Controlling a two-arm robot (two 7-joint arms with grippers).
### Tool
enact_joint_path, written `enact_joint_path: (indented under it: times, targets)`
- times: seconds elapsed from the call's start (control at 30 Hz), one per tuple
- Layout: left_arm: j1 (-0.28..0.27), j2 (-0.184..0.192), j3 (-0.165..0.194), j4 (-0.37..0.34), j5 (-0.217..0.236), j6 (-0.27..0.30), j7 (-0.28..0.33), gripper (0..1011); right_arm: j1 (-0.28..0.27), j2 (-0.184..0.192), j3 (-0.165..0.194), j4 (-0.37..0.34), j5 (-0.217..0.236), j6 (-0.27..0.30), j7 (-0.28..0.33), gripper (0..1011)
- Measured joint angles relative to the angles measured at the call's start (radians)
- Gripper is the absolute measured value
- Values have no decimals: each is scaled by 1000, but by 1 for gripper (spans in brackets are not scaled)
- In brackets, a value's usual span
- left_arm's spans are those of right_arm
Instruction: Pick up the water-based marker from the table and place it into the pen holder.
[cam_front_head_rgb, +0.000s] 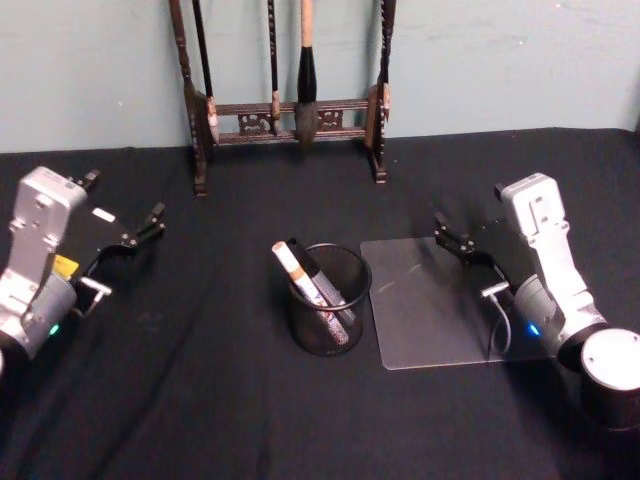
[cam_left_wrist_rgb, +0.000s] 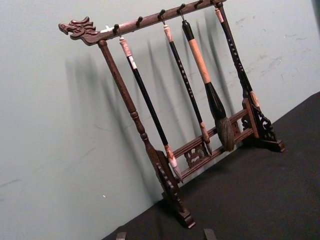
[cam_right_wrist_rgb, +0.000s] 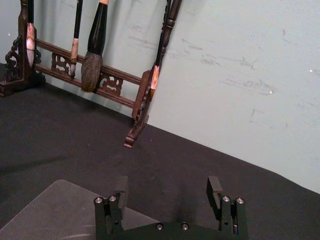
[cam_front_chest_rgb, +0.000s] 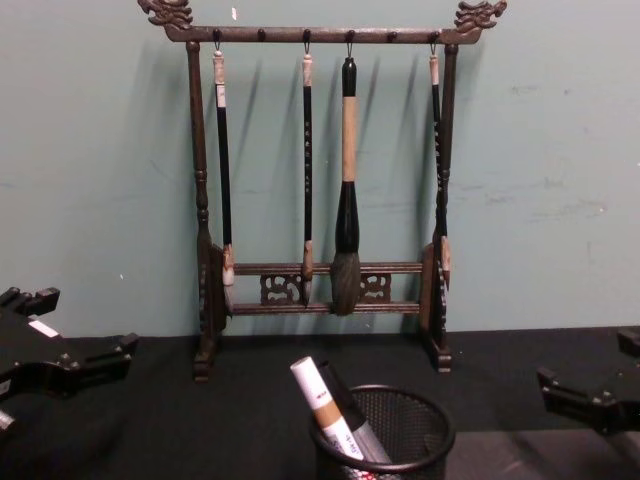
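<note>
The water-based marker (cam_front_head_rgb: 303, 277), white with an orange-brown band, stands tilted inside the black wire-mesh pen holder (cam_front_head_rgb: 322, 338) at the table's middle, beside a dark pen. In the chest view the marker (cam_front_chest_rgb: 323, 409) sticks out above the holder's rim (cam_front_chest_rgb: 432, 420). My left gripper (cam_front_head_rgb: 120, 202) rests open at the far left, well away from the holder, with nothing between its fingers. Over at the right, my right gripper (cam_front_head_rgb: 474, 222) is open too and empty; the right wrist view shows its fingers (cam_right_wrist_rgb: 120, 189) spread apart above the black cloth.
A clear plastic sheet (cam_front_head_rgb: 432, 305) lies flat just right of the holder, under the right gripper. A tall dark wooden brush rack (cam_front_head_rgb: 290, 118) with hanging brushes stands at the back against the wall. Black cloth covers the table.
</note>
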Motion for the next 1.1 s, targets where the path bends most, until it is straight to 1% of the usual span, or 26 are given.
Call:
enact_joint_path:
  times: [1.1]
  targets:
    - [0, 0, 0, 0, 0, 0, 0, 1001, 0, 1, 1, -5, 8, 0, 1, 1002]
